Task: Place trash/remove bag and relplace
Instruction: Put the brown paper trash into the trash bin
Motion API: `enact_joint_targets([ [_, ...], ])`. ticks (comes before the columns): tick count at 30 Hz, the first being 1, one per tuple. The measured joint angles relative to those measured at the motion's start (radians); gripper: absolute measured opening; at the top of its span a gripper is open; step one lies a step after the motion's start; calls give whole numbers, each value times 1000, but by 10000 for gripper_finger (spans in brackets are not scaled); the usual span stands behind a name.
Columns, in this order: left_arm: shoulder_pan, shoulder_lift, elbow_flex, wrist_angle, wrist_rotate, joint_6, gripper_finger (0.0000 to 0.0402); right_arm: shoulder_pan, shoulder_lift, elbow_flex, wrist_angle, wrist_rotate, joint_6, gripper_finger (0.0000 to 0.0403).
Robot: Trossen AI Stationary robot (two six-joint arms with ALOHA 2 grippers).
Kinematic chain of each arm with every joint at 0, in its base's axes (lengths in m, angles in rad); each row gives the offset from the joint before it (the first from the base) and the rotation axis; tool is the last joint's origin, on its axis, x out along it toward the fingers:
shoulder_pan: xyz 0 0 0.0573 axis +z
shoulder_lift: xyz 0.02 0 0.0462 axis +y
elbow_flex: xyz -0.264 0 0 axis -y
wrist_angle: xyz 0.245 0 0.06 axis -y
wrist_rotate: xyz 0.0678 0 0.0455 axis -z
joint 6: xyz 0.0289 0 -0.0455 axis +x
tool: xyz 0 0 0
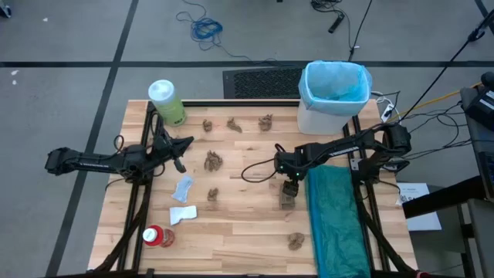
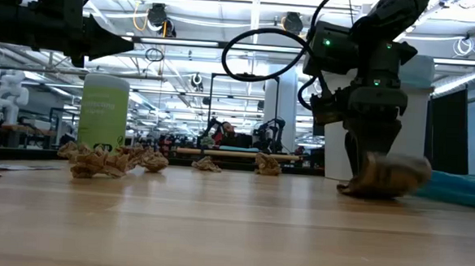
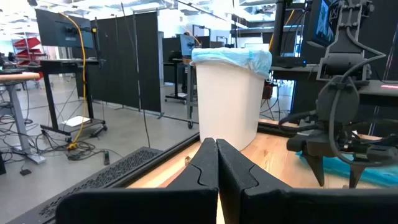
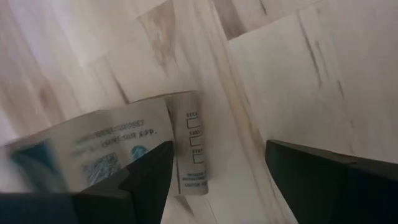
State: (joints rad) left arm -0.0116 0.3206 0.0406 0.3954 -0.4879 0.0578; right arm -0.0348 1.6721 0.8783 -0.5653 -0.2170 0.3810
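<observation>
Right gripper [image 1: 289,189] hovers open-jawed over the flat brown printed cardboard piece [image 1: 287,199] at table centre; left gripper [image 1: 182,164] waits shut at nine o'clock. Crumpled brown paper wads [image 1: 213,161] lie scattered; the sky-blue plastic liner [image 1: 334,83], at one o'clock, seemingly holds little so far

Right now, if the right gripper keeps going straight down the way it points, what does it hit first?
The right gripper, fingers open, points down at the flat brown cardboard piece lying on the table. It would likely meet that first.
</observation>
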Motion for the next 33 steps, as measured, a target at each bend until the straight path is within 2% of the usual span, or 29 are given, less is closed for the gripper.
enact_joint_targets([
  [6, 0, 0, 0, -22, 0, -1, 0, -1, 25, 1, 25, -40, -15, 237],
  [11, 0, 0, 0, -23, 0, -2, 0, -1, 5, -2, 42, -55, -4, 199],
  [16, 0, 0, 0, -23, 0, -3, 0, 4, 4, -3, 56, -84, -4, 128],
  [21, 0, 0, 0, -23, 0, -3, 0, 7, 5, -4, 57, -77, -21, 22],
  [22, 0, 0, 0, -23, 0, -3, 0, 8, 5, -4, 57, -75, -27, 12],
  [26, 0, 0, 0, -23, 0, -3, 0, 22, 5, 8, 49, -50, -29, 3],
  [33, 0, 0, 0, -19, 0, -3, 0, 80, 5, 141, -68, 90, -68, 0],
])
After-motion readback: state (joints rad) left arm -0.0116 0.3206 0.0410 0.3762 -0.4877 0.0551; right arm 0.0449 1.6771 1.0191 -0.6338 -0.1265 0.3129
